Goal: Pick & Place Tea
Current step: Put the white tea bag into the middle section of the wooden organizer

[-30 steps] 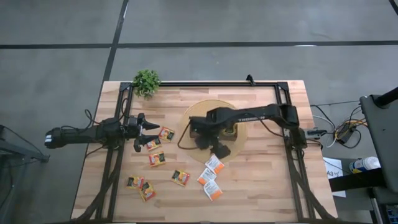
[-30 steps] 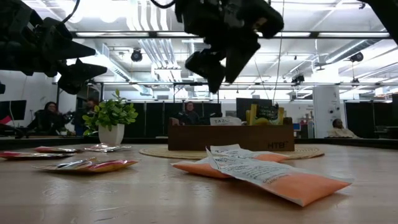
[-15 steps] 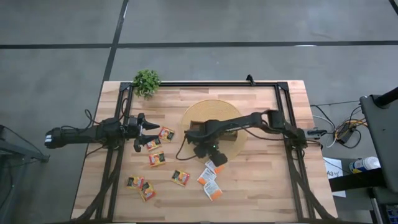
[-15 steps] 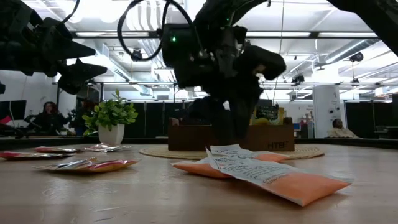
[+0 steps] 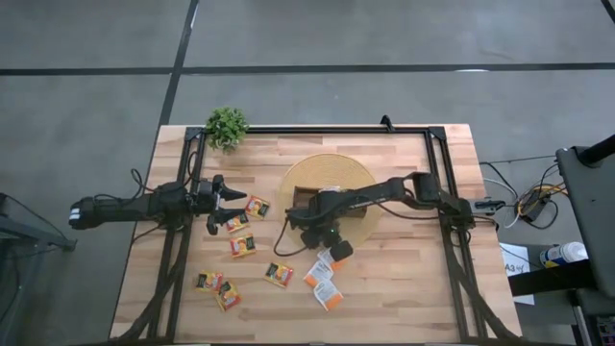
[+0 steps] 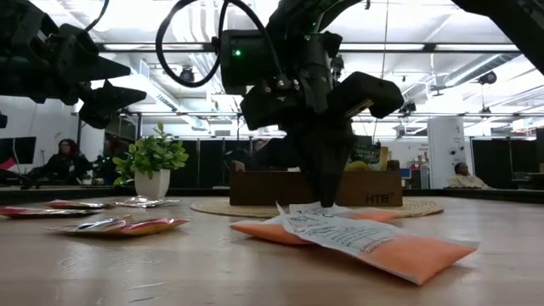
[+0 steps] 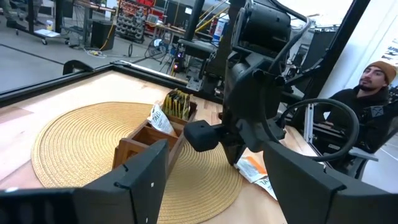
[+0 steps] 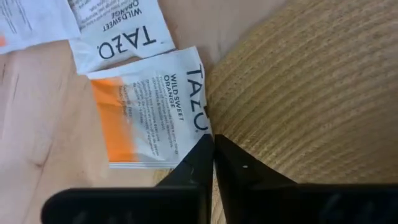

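Several tea sachets lie flat on the wooden table. My right gripper [image 5: 331,246] is down at the woven mat's near rim, shut on a white-orange sachet [image 8: 149,106], which also shows in the high view [image 5: 335,254] and the low view [image 6: 327,223]. Two more white-orange sachets [image 5: 325,284] lie nearer the front edge. My left gripper [image 5: 227,204] hovers open over the table's left side, above yellow-red sachets [image 5: 258,206]; in its wrist view the left gripper [image 7: 216,152] has nothing between its fingers. The brown divided box [image 7: 149,140] stands on the mat [image 5: 332,171]. My right gripper pinches the white-orange sachet between its two fingertips [image 8: 200,155] at the edge [image 8: 205,127] beside the mat, near a corner. The fingers come from above, pointing down. The sachet lies flat on the table, its held edge at the mat's rim.
A small potted plant [image 5: 227,125] stands at the far left corner. More yellow-red sachets [image 5: 279,275] are scattered over the near left of the table. A black frame [image 5: 448,192] rims the table. People sit in the room beyond.
My right gripper has come down from above the mat toward the table's near edge, onto the white-orange sachet at the mat's rim, and has shut there. The sachet still lies on the table.
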